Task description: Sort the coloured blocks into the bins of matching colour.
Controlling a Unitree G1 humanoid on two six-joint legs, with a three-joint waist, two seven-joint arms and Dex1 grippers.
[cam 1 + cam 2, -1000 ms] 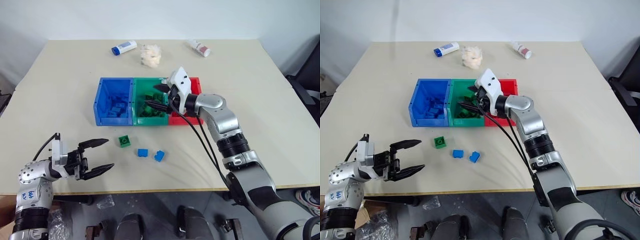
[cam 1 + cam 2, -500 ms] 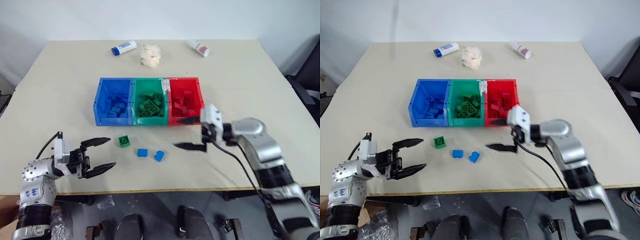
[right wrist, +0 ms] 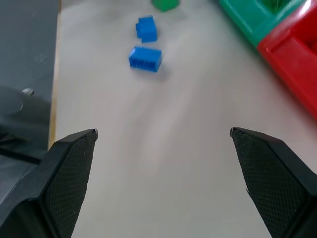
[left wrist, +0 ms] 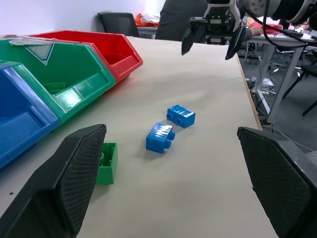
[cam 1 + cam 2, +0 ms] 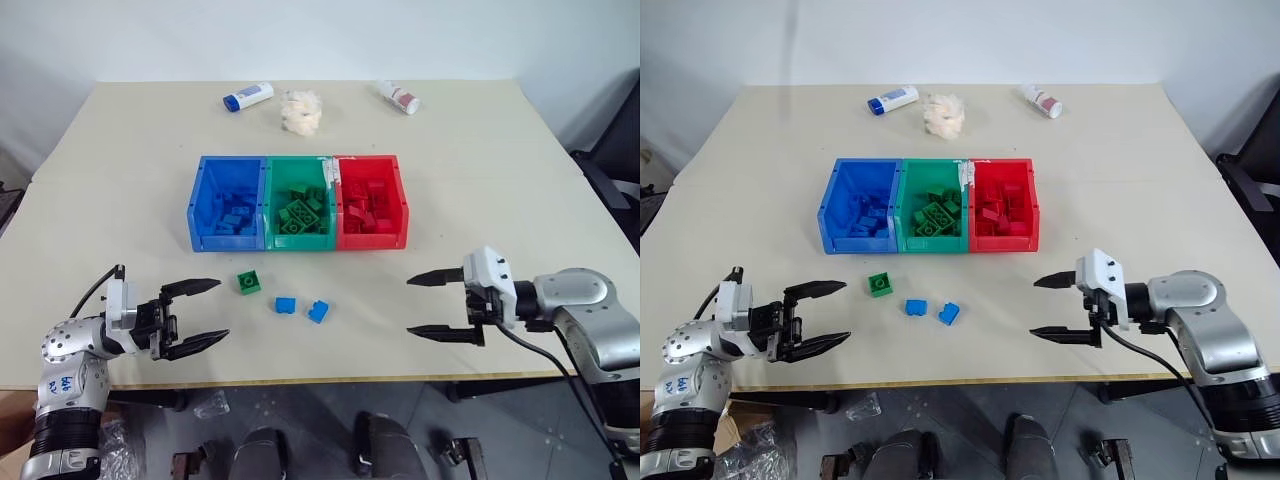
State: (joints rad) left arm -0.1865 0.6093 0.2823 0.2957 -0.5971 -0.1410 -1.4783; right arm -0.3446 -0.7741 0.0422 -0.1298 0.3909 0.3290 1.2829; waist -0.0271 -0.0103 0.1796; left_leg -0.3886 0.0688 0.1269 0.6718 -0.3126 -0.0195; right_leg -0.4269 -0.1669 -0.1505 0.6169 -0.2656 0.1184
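- Grippers: our left gripper (image 5: 193, 314) and right gripper (image 5: 432, 305) both gape wide, empty.
- Next we judge: fetch green block (image 5: 249, 283) or blue blocks (image 5: 286, 305) for the bins (image 5: 333, 244).

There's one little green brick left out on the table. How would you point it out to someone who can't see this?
Start at the row of three joined bins, blue, green and red, in the middle of the table. On the bare tabletop just in front of the seam between the blue and green bins lies the green block. Two blue blocks lie beside it, so it is the only green piece outside a bin.
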